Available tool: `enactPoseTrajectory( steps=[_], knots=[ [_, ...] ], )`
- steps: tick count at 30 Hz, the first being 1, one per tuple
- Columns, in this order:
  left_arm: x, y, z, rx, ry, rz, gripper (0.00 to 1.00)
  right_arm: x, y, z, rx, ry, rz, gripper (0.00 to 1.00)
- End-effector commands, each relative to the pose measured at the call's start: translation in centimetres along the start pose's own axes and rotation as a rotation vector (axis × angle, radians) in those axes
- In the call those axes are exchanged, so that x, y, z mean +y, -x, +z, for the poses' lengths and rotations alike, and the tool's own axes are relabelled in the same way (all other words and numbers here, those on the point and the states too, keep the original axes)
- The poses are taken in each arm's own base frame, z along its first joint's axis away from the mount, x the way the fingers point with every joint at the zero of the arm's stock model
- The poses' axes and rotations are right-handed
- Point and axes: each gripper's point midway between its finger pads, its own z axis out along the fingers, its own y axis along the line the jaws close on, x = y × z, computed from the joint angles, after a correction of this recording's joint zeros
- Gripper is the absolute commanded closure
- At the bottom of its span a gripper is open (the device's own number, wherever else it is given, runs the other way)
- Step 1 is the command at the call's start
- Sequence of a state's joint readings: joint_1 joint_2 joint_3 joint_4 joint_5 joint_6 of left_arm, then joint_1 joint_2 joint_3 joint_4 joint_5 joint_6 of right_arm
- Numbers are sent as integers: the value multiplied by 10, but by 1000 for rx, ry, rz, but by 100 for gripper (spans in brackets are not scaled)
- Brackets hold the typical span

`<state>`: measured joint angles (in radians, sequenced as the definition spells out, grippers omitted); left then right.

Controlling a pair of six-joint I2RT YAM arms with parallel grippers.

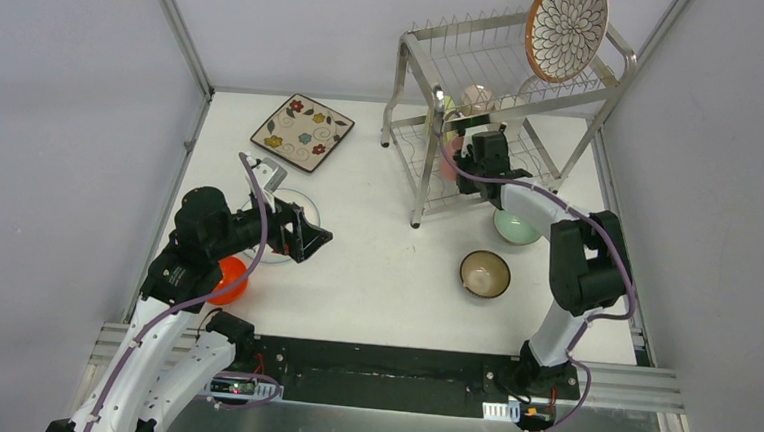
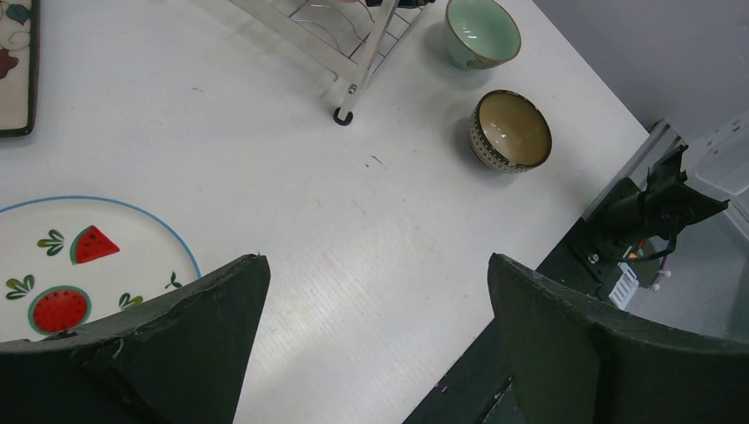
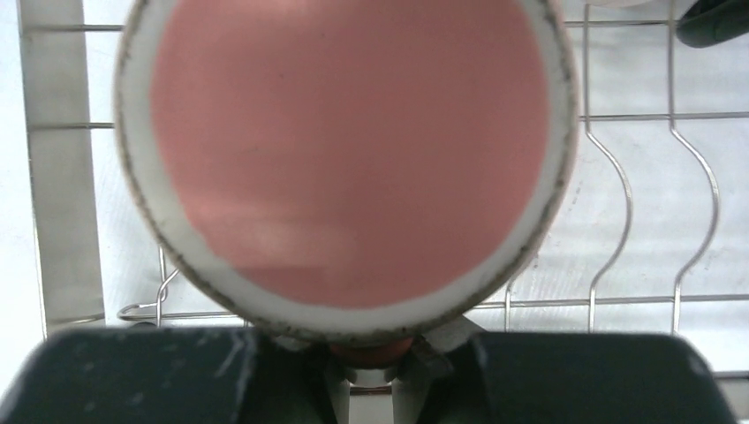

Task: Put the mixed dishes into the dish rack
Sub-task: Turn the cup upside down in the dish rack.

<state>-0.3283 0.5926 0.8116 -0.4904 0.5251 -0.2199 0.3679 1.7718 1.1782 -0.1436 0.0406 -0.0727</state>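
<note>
The dish rack [image 1: 423, 168] stands at the far right corner of the surface. The round brown-rimmed petal-pattern plate [image 1: 567, 27] stands on edge in its upper tier, at the right end. A pale cup [image 1: 478, 99] shows through the wires near the rack's middle; which tier carries it cannot be told.

The right gripper [image 1: 459, 153] reaches into the lower tier from the near side, its jaws clenched on the rim of the pink cup [image 3: 349, 150]. In the right wrist view the cup's mouth faces the camera, its pink inside filling most of the frame, with the lower tier's wavy wires behind it. Whether the cup touches those wires cannot be told.

The mint bowl [image 1: 516, 227] sits upright just in front of the rack, partly under the right arm. The brown bowl [image 1: 485, 273] sits upright near it, closer to the near edge, and the two do not touch.

The square cream floral plate [image 1: 303, 131] lies flat by the far edge, left of the rack. The left gripper [image 1: 302, 233] hovers toward the left side of the surface, jaws spread wide and holding nothing. It is over the right rim of the white plate [image 2: 88, 256], which has a blue edge and watermelon prints. The orange bowl [image 1: 226, 279] sits near the left edge, partly hidden by the left arm.
</note>
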Motion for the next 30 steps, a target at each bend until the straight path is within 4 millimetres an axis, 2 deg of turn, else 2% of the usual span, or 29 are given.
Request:
enactPoseTrajectory(
  steps=[1, 9, 14, 17, 25, 30],
  knots=[
    [-5, 9, -2, -32, -14, 31, 1, 13, 67, -3, -203, 72, 10, 95],
    [-5, 9, -2, -33, -13, 32, 1, 11, 59, 6, -172, 57, 16, 82],
    [-4, 9, -1, -31, -11, 32, 1, 9, 60, -5, -174, 47, 18, 68],
    [-4, 8, -1, -30, -11, 33, 1, 8, 58, -13, -167, 46, 20, 62],
    [-3, 8, 0, -26, -10, 33, 1, 1, 50, -24, -136, 9, 10, 62],
    [-2, 8, 0, -24, -6, 35, 1, 2, 41, -21, -101, 27, 16, 65]
  ],
)
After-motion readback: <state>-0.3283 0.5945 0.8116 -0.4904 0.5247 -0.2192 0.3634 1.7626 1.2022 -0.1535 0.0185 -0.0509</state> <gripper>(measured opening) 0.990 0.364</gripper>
